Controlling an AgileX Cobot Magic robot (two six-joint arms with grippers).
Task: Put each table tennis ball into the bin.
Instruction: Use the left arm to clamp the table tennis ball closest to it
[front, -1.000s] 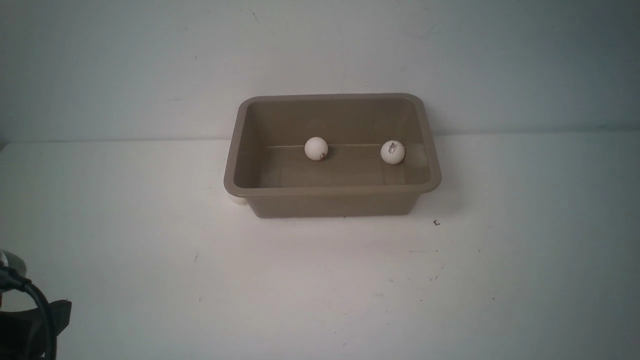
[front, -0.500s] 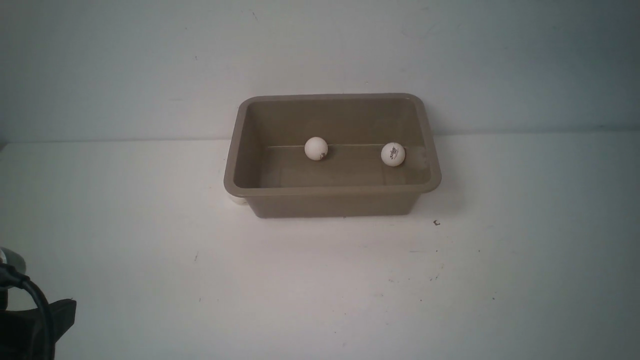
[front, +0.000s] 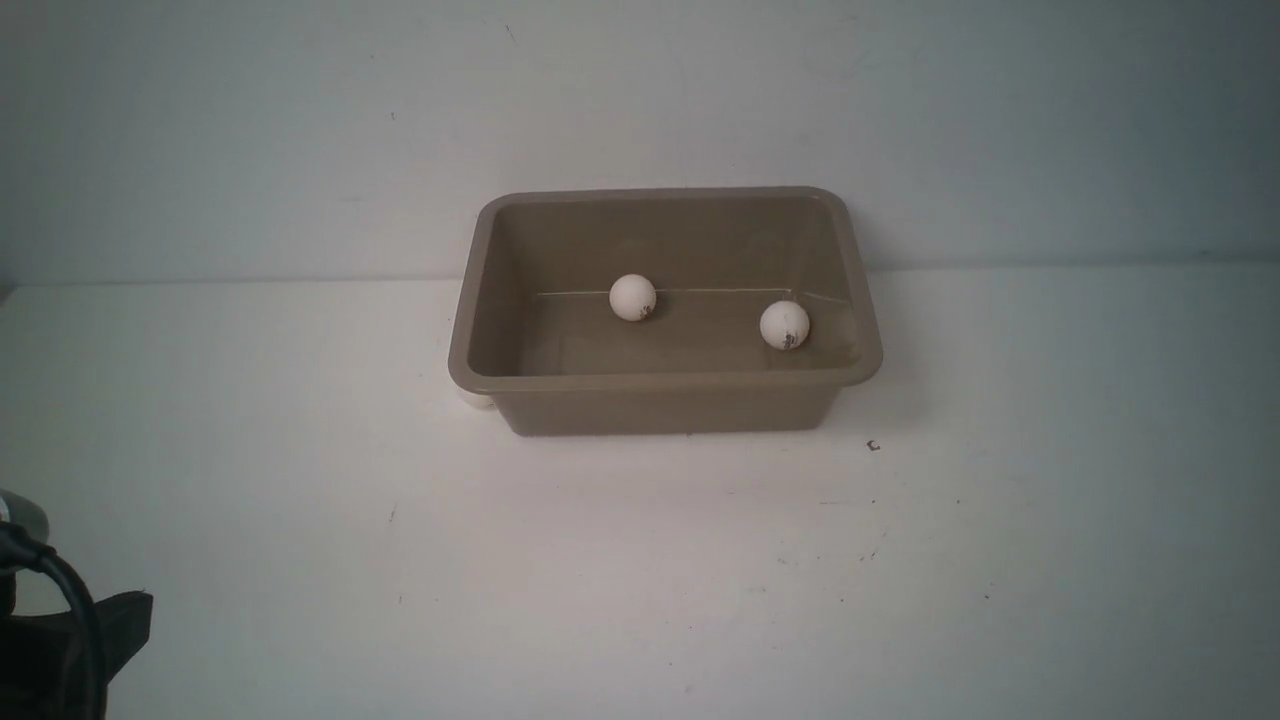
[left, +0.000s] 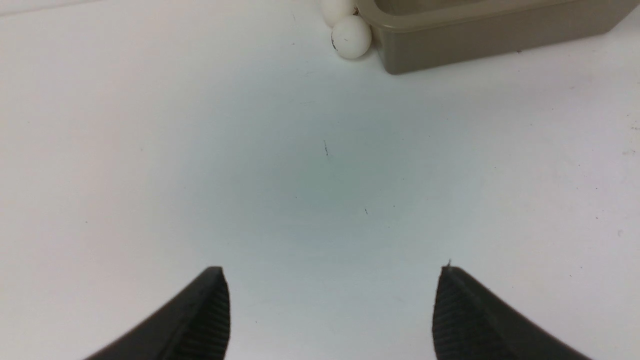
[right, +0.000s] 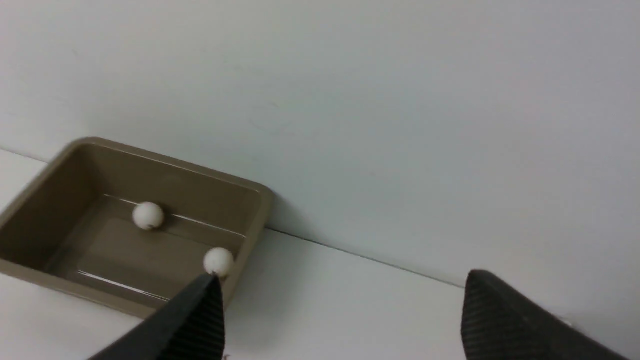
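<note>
Pickup is your step: two table tennis balls (front: 633, 297) lie inside the bin (front: 665, 381), two outside balls (left: 351, 36) just beside its corner. Jaws of left gripper (left: 330, 272) and right gripper (right: 342, 275) gape empty; reach left.

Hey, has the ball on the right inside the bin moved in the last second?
Yes. The right-hand ball has rolled forward, closer to the front rim of the bin. It now sits nearer that rim than the other ball, which has stayed put.

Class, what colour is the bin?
The bin is taupe, a grey-brown; the front view shows it best.
</note>
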